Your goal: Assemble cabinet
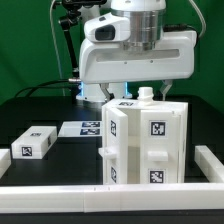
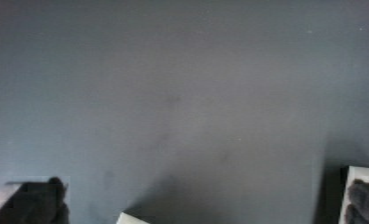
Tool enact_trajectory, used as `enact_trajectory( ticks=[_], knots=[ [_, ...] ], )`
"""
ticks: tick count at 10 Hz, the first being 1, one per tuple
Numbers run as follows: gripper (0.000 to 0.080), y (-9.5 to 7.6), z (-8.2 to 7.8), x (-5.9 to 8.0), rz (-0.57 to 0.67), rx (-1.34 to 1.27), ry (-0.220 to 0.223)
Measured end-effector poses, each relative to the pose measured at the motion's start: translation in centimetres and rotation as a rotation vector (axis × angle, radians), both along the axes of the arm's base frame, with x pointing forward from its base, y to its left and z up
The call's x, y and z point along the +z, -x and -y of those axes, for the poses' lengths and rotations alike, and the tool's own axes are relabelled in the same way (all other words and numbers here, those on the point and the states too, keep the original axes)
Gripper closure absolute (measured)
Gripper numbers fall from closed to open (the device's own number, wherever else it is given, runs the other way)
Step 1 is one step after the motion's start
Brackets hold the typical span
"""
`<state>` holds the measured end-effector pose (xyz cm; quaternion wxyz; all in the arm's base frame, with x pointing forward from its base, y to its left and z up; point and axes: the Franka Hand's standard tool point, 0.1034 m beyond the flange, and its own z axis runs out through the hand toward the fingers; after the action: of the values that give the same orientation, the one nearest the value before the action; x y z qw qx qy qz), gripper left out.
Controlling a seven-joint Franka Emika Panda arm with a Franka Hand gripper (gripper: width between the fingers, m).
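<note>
I note pincer (image 1: 126, 92) behind cabinet (image 1: 145, 140), over table; cabinet stands in front of it, long axis upright. Pincer wide open.

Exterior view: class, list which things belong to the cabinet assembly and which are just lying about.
Belongs to the job: cabinet; loose white tagged block.
Just lying about: marker board; white rail edging the table.

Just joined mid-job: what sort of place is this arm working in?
Probably a lab test bench, not a workshop: a black table edged by a white rail, a green backdrop, and printed square tags on the cabinet and the marker board.
</note>
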<state>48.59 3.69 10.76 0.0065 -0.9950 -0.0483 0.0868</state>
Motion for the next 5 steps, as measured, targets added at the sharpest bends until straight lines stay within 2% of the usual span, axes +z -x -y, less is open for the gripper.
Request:
enact_trajectory(
  ticks=[2,4,5],
  knots=[
    [0.0003,0.3,0.4,-0.1,-0.002,-0.001,0.000],
    [0.0003,3.3,4.2,-1.1,-0.016,-0.069,0.016],
    [0.0003,4.0,5.7,-1.4,-0.010,-0.092,0.023]
  ],
)
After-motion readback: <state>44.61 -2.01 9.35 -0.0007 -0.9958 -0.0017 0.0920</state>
